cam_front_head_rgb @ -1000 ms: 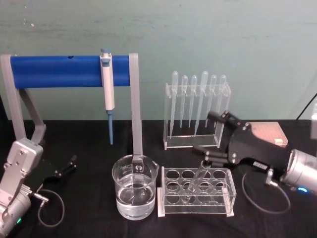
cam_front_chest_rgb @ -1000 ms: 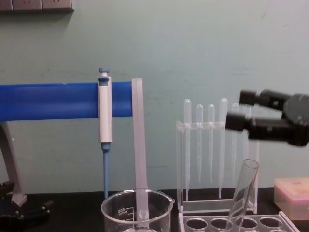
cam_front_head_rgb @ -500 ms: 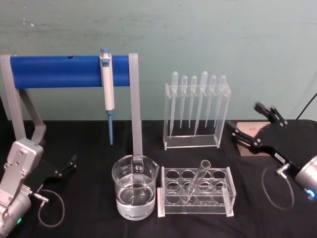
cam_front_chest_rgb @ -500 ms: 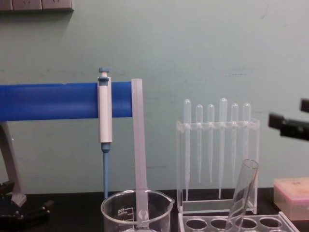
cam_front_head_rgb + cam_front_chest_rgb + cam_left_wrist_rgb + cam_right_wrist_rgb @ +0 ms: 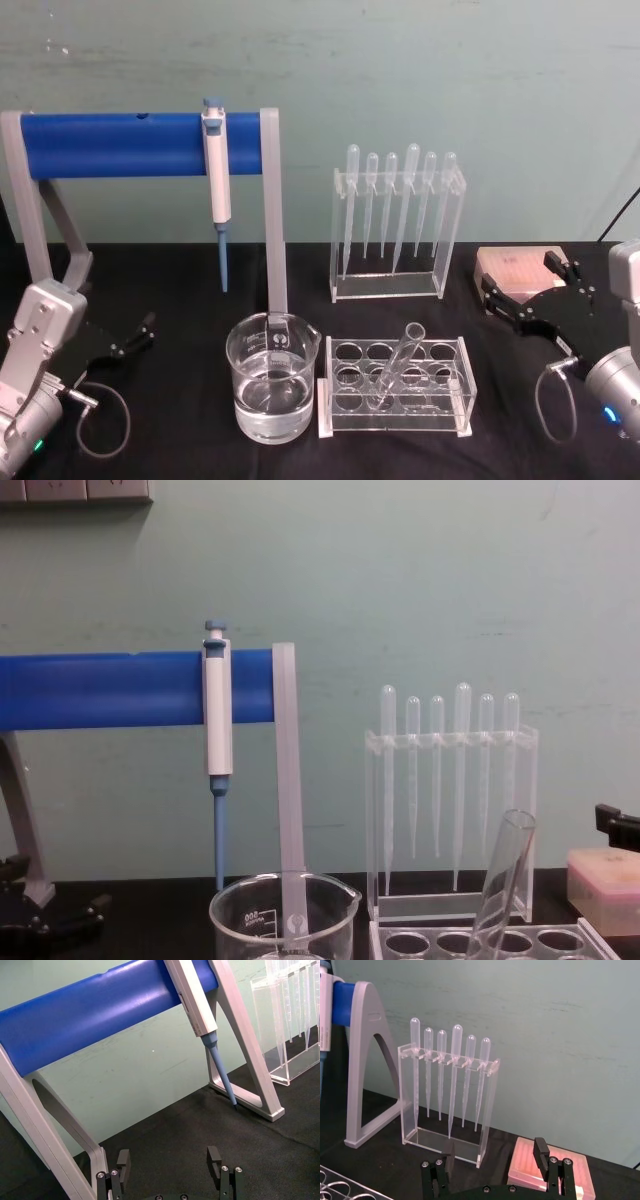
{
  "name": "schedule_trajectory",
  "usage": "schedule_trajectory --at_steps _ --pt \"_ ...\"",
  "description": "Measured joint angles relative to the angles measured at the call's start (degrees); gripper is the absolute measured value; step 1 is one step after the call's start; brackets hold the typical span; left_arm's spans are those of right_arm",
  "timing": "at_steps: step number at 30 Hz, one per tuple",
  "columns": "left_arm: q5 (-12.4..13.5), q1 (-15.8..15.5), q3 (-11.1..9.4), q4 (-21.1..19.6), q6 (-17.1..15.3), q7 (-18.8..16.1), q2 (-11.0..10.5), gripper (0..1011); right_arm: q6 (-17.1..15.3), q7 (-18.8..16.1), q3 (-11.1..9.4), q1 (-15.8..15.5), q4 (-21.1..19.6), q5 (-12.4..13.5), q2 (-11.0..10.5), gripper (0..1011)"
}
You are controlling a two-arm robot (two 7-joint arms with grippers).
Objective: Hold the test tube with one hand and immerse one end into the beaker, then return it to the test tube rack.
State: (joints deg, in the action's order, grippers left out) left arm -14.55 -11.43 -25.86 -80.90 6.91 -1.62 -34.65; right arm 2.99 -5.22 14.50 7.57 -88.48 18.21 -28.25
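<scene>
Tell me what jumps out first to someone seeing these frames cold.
The big blue bar on its grey stand at back left, with a blue-and-white pipettor hanging from it. In front at centre sit the beaker, partly filled with clear liquid, and beside it the clear rack with the test tube leaning in a hole. Both grippers rest open and empty: left gripper at far left, right gripper at right by a pink box.

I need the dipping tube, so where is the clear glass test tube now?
The clear glass test tube leans in the clear holed rack, right of the glass beaker.
</scene>
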Motion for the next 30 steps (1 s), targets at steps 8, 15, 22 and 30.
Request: schedule_trajectory --at_steps 8,15,22,30 --pt "0.0 0.0 0.0 0.0 0.0 0.0 0.0 1000 -0.1 0.0 -0.1 0.0 0.2 -0.2 0.1 1002" --pt "0.0 0.0 0.0 0.0 0.0 0.0 0.0 1000 0.0 -0.1 0.0 0.0 0.1 -0.1 0.0 1002" --pt "0.0 0.0 0.0 0.0 0.0 0.0 0.0 1000 0.0 -0.1 0.1 0.1 0.0 0.0 -0.1 1002" --pt "0.0 0.0 0.0 0.0 0.0 0.0 0.0 1000 0.0 -0.1 0.1 0.1 -0.1 0.0 -0.1 1002"
